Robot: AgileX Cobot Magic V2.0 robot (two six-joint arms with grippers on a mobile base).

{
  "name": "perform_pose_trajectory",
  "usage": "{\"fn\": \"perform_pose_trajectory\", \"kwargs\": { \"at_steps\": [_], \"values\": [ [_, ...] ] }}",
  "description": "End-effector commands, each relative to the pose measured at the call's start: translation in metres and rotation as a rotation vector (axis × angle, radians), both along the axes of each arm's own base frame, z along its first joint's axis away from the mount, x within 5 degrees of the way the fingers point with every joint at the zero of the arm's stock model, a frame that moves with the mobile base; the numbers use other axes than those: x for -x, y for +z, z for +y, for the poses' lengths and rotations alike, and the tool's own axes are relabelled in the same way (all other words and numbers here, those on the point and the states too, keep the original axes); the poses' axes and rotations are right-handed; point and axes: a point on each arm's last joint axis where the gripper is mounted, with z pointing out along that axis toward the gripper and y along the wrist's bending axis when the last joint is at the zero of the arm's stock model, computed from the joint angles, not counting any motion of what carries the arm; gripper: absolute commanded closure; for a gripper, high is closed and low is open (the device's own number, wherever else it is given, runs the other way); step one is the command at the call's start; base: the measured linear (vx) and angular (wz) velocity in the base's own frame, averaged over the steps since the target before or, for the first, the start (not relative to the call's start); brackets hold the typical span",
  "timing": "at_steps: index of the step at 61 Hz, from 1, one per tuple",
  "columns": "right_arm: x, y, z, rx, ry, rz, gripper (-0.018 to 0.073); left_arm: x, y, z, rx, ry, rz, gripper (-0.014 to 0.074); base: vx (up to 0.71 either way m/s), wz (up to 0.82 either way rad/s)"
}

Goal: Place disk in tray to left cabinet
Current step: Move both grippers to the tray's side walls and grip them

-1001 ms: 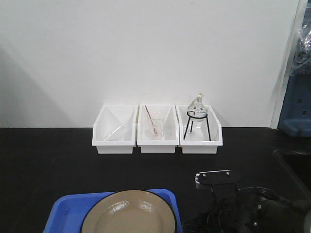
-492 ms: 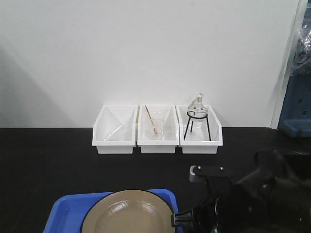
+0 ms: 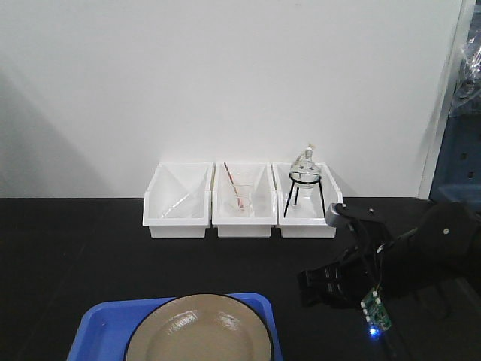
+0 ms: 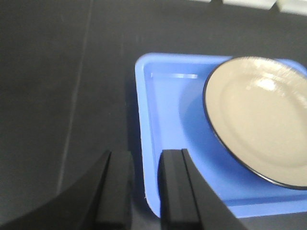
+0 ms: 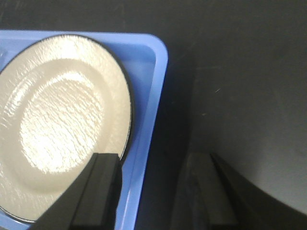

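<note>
The disk lay flat in the tray, toward the tray's right side, and the tray sat on the black tabletop.

In the left wrist view the left jaws stood narrowly apart and held nothing. Their two dark fingers straddled the tray's left rim close to its near corner, one outside over the tabletop and the other over the tray's blue floor. Whether either touched the rim could not be told. The disk was at 2 o'clock from them, apart from both.

In the right wrist view the right jaws were wide and empty, their fingers set across the tray's right rim. The one at 7 o'clock overlapped the disk's dark edge, and the one at 5 o'clock hung over bare tabletop. Contact could not be judged.

The front view showed the three white bins at 12 o'clock from the tray. The right-hand bin held a round flask on a black tripod. That view also showed the right arm at 3 o'clock. How the jaws sat over the rims showed only in the wrist views.
</note>
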Motion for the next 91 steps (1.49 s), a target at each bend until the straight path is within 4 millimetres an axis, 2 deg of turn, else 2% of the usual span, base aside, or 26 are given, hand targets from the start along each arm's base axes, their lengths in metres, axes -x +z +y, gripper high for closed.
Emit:
{"fn": "perform_pose_trajectory", "kwargs": {
  "at_steps": [1, 8, 15, 28, 47, 58, 73, 83, 91],
  "values": [
    [-0.006, 0.009, 0.002, -0.026, -0.008, -0.045, 0.0175, -0.025, 0.010, -0.002, 0.026, 0.012, -0.044, 0.0295, 0.00, 0.00],
    [-0.016, -0.014, 0.003, -0.015, -0.015, 0.012, 0.0175, -0.051, 0.002, -0.003, 0.025, 0.008, 0.034, 0.0295, 0.00, 0.00],
    [-0.024, -0.029, 0.010, -0.008, 0.000, 0.038, 0.0175, -0.068, 0.001, -0.004, 0.024, 0.007, 0.061, 0.0295, 0.00, 0.00],
    [-0.034, -0.051, 0.031, 0.017, 0.079, 0.073, 0.0175, -0.079, 0.003, -0.004, 0.024, 0.008, 0.058, 0.0295, 0.00, 0.00],
    [-0.047, -0.066, 0.054, 0.016, 0.114, 0.082, 0.0175, -0.079, 0.003, -0.004, 0.024, 0.007, 0.058, 0.0295, 0.00, 0.00],
    [-0.048, -0.068, 0.066, -0.014, 0.117, 0.086, 0.0175, -0.081, 0.000, -0.004, 0.024, 0.007, 0.071, 0.0295, 0.00, 0.00],
    [-0.048, -0.069, 0.066, -0.016, 0.113, 0.086, 0.0182, -0.097, -0.025, -0.005, 0.011, -0.003, 0.148, 0.0295, 0.00, 0.00],
    [-0.048, -0.068, 0.067, -0.037, 0.103, 0.092, 0.0185, -0.109, -0.045, -0.017, -0.003, -0.081, 0.190, 0.0295, 0.00, 0.00],
    [-0.048, -0.068, 0.067, -0.046, 0.099, 0.094, 0.0185, -0.123, -0.062, -0.022, 0.038, -0.078, 0.221, 0.0295, 0.00, 0.00]
  ]
}}
